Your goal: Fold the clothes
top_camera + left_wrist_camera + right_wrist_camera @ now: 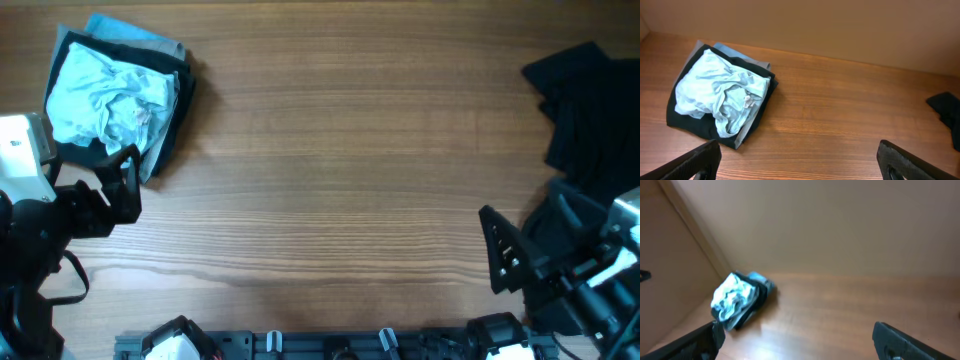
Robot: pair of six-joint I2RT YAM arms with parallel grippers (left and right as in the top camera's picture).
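Clothes lie in two groups on the wooden table [340, 160]. At the far-left corner in the overhead view you find a stack: a crumpled light-blue T-shirt [110, 95] on top, resting on a black garment [80, 154], with a grey-blue garment [140, 35] showing along the stack's far edge. A second black garment [585, 110] lies loose at the far-right corner, well apart from the stack.

Check the left gripper [799, 147]: its jaws stand wide apart with only bare table between them, near the stack's front edge but not touching it. Check the right gripper [797, 332]: its jaws are likewise spread and grasp nothing, near the second black garment.
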